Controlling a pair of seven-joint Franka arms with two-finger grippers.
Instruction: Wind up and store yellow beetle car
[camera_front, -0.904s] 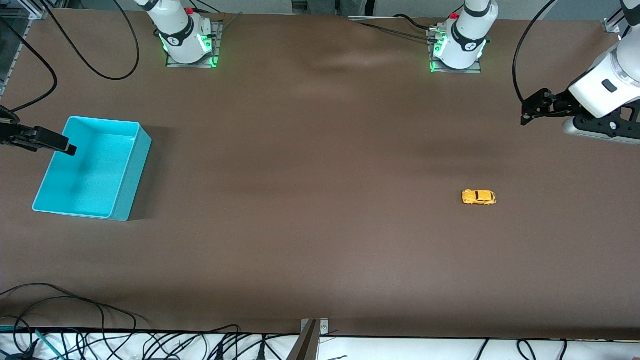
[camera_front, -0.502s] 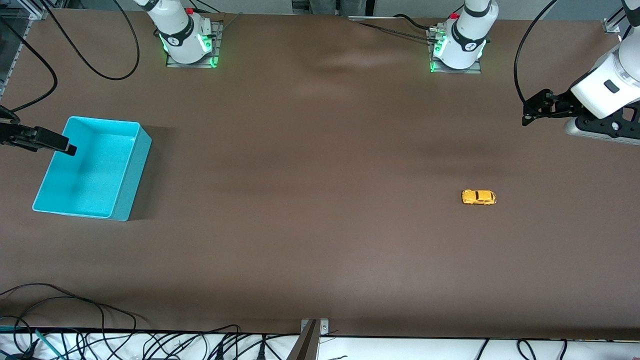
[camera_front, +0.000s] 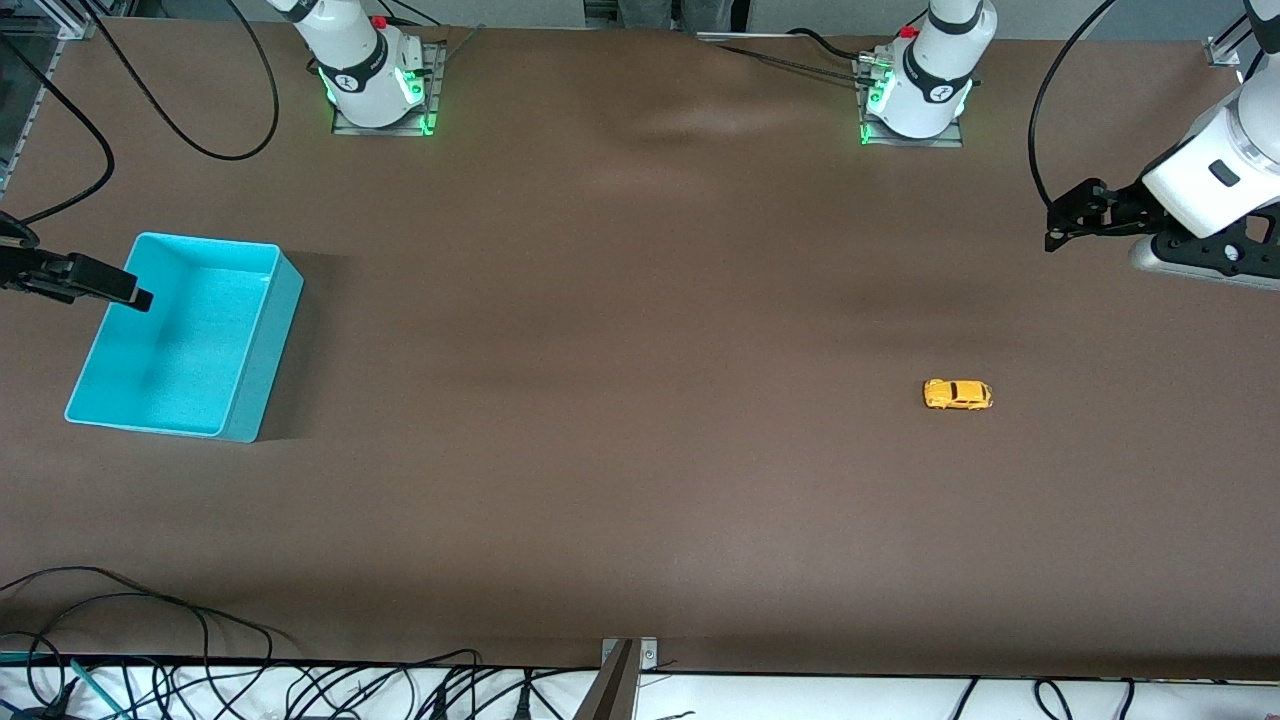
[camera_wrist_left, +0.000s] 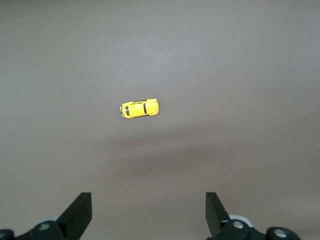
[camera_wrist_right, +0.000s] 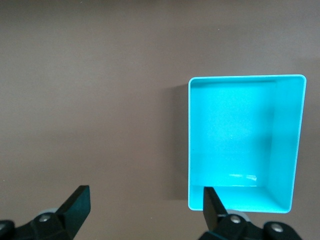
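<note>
The yellow beetle car stands on its wheels on the brown table toward the left arm's end. It also shows in the left wrist view. My left gripper hangs in the air over bare table, apart from the car, open and empty. The turquoise bin is empty and stands toward the right arm's end. My right gripper is open and empty, in the air at the bin's edge. One of its fingers shows over the bin's rim.
Both arm bases stand along the table's edge farthest from the front camera. Loose cables lie along the edge nearest the camera. A metal bracket sits at the middle of that edge.
The left arm has shifted very slightly. The car, the bin and the right arm have not moved.
</note>
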